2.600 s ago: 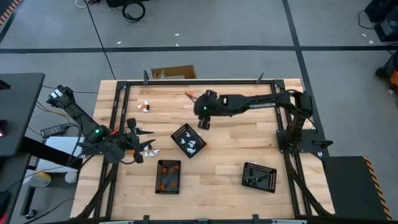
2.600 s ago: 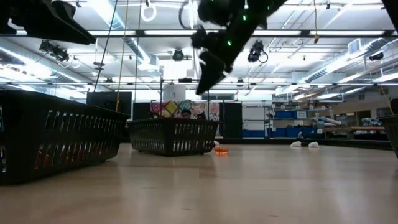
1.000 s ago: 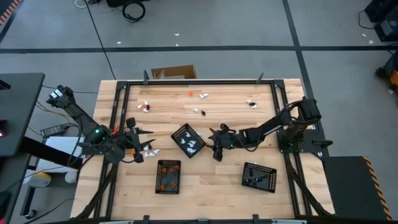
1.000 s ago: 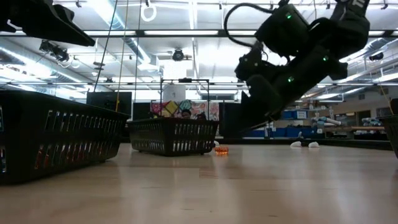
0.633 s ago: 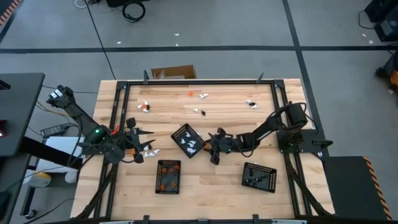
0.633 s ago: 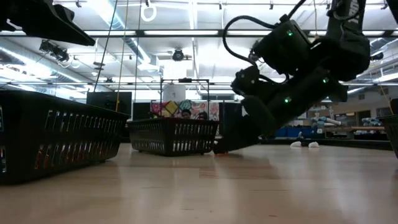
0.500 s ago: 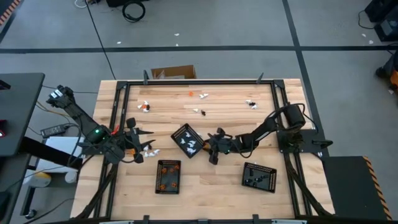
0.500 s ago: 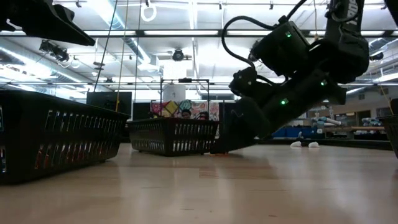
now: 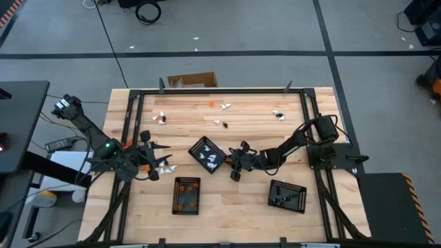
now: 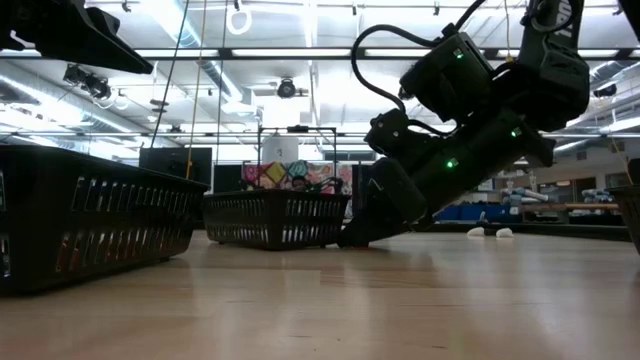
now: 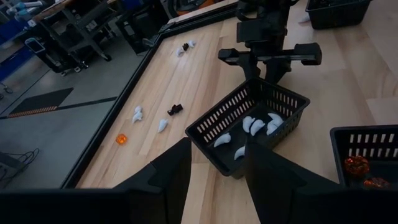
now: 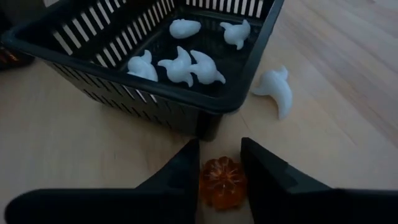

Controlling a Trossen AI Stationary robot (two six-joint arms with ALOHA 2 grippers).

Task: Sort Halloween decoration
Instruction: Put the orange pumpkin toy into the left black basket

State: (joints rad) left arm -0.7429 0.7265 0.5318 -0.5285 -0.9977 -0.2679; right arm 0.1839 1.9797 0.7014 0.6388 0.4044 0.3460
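Note:
The Halloween decoration is tiny toy pieces. White ghosts lie in the middle black tray (image 9: 208, 155), orange pieces in the near tray (image 9: 186, 195) and black ones in the right tray (image 9: 286, 195). My right gripper (image 9: 233, 171) is down at the tabletop by that middle tray's corner (image 12: 205, 118). It is open, with one finger on either side of an orange pumpkin (image 12: 222, 182) that lies flat on the table. A white ghost (image 12: 277, 90) lies beside the tray. My left gripper (image 9: 160, 160) waits open at the table's left, above a few white pieces (image 9: 165, 167). My right gripper comes slanting down from the table's right. Its fingers (image 12: 186, 168) stand close on either side of the orange pumpkin, which rests on the table. I cannot tell whether they touch it.
Loose pieces lie along the far side: a white and orange pair (image 9: 160, 117), an orange and a white one (image 9: 220, 105), a small group (image 9: 220, 124) and another (image 9: 278, 114). A black frame (image 9: 131, 110) rims the table. Bare wood lies between the near trays.
My right gripper has moved toward the table's near side and sunk until its fingertips reach the tabletop by the white-piece tray, straddling the orange pumpkin. In the low view the gripper now hides the pumpkin.

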